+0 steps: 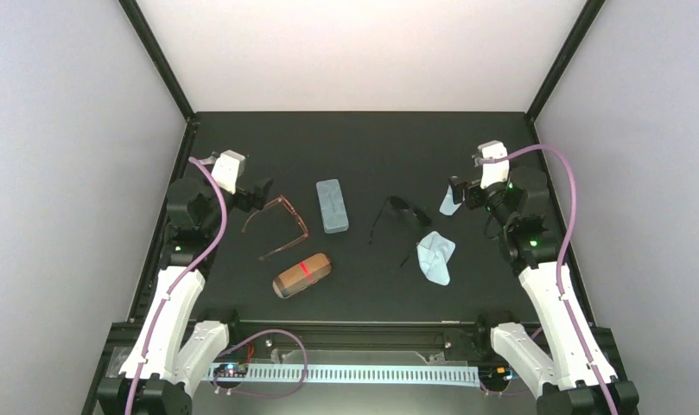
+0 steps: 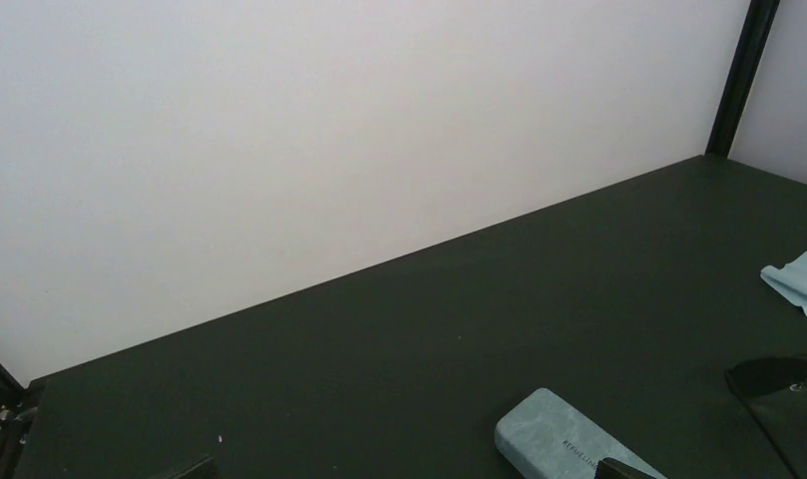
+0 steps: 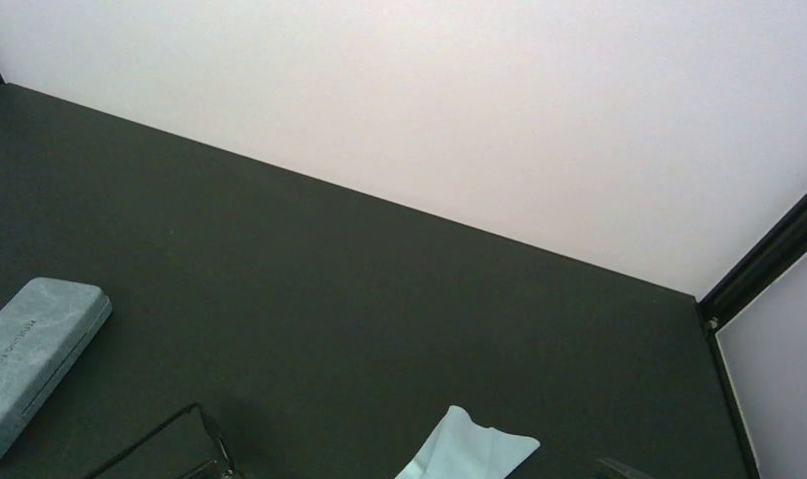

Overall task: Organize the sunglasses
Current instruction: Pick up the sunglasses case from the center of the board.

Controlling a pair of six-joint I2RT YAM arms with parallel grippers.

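Just ahead of the left gripper (image 1: 257, 192), nearly under its fingertips, lie the reddish-brown sunglasses (image 1: 299, 222), arms unfolded and splayed flat on the table (image 1: 363, 147). That gripper hangs with its jaws spread wide and nothing between them. Over on the other side the right gripper (image 1: 456, 192) is the same: fully open and empty, with a light blue cloth (image 1: 449, 206) right beside its tips. The black sunglasses (image 1: 402, 206) sit a little further inward from it, also unfolded, and a second cloth (image 1: 435, 256) lies nearer its base. Between the two pairs rests the blue-grey case (image 1: 332, 205), while the tan case (image 1: 301, 275) sits back toward the left arm's base. Now, these frames look light and thin, so I expect them to skate on the smooth table if nudged, and the hinged arms will likely swing rather than resist. The lenses should be slick and easy to scratch. My pick is the bridge or a thick corner of the frame front, pinched gently, not the spindly arms
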